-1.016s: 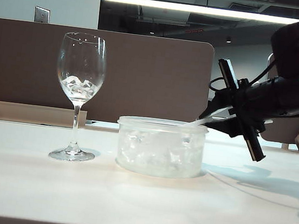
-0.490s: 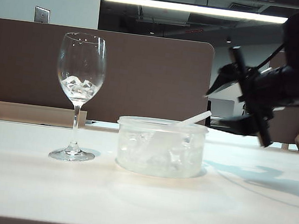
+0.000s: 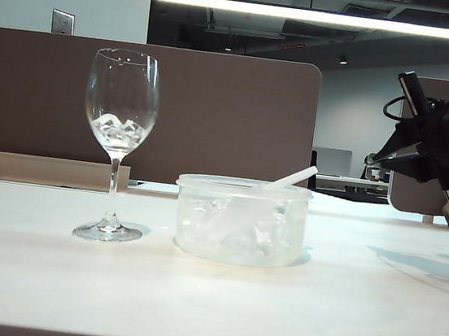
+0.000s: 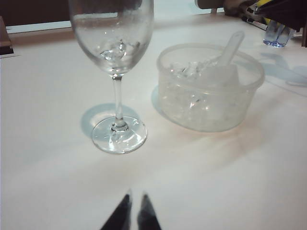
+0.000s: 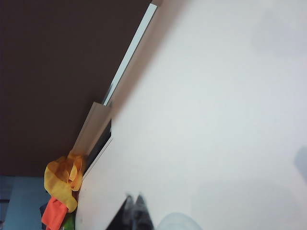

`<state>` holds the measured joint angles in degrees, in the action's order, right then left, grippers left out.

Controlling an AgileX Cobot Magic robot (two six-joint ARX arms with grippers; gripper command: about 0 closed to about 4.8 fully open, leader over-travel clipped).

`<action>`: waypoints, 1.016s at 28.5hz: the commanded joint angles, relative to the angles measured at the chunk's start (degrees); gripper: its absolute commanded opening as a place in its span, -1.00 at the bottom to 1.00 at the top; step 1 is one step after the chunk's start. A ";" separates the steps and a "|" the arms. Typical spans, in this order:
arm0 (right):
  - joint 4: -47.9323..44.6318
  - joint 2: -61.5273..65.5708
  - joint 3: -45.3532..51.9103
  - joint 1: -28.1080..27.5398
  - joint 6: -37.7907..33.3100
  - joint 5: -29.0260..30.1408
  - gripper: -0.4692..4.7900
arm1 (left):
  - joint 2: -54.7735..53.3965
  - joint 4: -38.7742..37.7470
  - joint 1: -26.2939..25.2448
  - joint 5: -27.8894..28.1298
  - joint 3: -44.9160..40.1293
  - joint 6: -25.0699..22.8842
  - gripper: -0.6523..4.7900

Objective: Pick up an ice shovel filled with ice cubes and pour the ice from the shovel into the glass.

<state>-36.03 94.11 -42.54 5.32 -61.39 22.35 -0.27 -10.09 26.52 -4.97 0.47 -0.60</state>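
Observation:
The glass (image 3: 122,102) stands on the left of the white table (image 3: 191,303) with a few ice cubes (image 3: 119,129) in its bowl. Beside it, the ice shovel (image 3: 293,178) lies in a round clear tub (image 3: 241,223) of ice, its handle leaning out over the rim. My right gripper (image 3: 380,157) hovers shut and empty well to the right of the tub. The left wrist view shows the glass (image 4: 115,43), the shovel (image 4: 231,45) and my left gripper (image 4: 135,196), which is shut, empty and short of the glass's foot. In the right wrist view the right gripper (image 5: 133,199) has its tips together over bare table.
A brown partition (image 3: 230,120) runs behind the table. Yellow and orange items (image 5: 62,179) sit at the table's far left edge. A clear, blue-tinted object (image 4: 277,36) stands beyond the tub (image 4: 211,88) near the right arm.
The right gripper let go of the shovel handle, opened, drew away to the right and closed. The shovel stays in the tub. The glass and the left gripper have not moved.

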 commanded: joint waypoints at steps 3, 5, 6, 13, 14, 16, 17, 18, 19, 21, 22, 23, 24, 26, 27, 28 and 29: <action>-1.40 -0.20 -0.17 -0.04 0.59 0.48 -0.84 | -0.07 0.02 -0.07 -0.20 -0.02 -0.24 -0.65; -1.55 -0.22 -0.17 -0.04 1.77 2.36 -0.84 | -0.07 0.02 -0.07 -0.22 -0.02 -0.24 -0.66; -1.57 -0.26 -0.20 -0.04 3.21 2.80 -0.84 | -0.07 0.02 -0.07 -0.22 -0.02 -0.24 -0.65; 5.07 -3.45 -0.20 1.64 24.70 2.56 -0.84 | -0.04 0.02 -0.20 -0.22 -0.02 -0.24 -0.66; 7.61 -4.98 -0.17 1.84 29.05 0.35 -0.84 | -0.04 0.02 -0.92 -0.37 -0.02 -0.24 -0.65; 11.89 -7.69 -0.17 2.45 33.88 -3.54 -0.84 | -0.07 0.04 -3.82 -0.33 -0.02 -0.24 -0.66; 14.60 -9.57 -0.13 2.91 37.57 -5.64 -0.84 | -0.07 0.07 -7.30 -0.42 -0.02 -0.24 -0.65; 17.55 -11.67 -0.07 3.80 42.01 -8.31 -0.84 | -0.04 0.02 -10.10 -0.15 -0.02 -0.26 -0.66; 18.71 -12.55 -0.04 4.04 44.13 -9.38 -0.84 | -0.07 0.02 -11.93 -0.22 -0.02 -0.24 -0.65; 20.96 -14.43 0.00 5.40 47.91 -11.72 -0.84 | -0.04 0.02 -14.62 -0.22 -0.02 -0.24 -0.65; 21.24 -15.52 0.33 6.03 49.03 -13.33 -0.84 | -0.04 0.02 -15.91 -0.04 -0.02 -0.26 -0.65; 21.24 -16.33 0.70 6.49 49.57 -13.84 -0.84 | -0.04 -0.04 -16.81 0.26 -0.02 -0.24 -0.65; 21.27 -17.44 1.20 6.97 49.86 -14.71 -0.84 | -0.04 -0.07 -17.70 0.20 -0.02 -0.24 -0.66; 21.33 -19.39 2.29 8.24 49.86 -16.17 -0.84 | -0.04 -0.09 -18.62 0.24 0.00 -0.24 -0.66; 21.29 -20.76 3.19 9.01 49.88 -17.51 -0.84 | -0.07 -0.09 -19.04 0.22 0.00 -0.24 -0.65; 21.24 -21.99 4.00 9.62 49.90 -18.86 -0.84 | -0.04 -0.09 -19.30 0.22 0.00 -0.24 -0.65; 21.22 -23.28 4.96 10.23 50.05 -20.17 -0.84 | -0.04 -0.09 -19.45 0.20 0.00 -0.24 -0.66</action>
<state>-14.06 72.49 -38.44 14.74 -11.86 4.73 -0.27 -10.11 7.27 -4.54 0.47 -0.60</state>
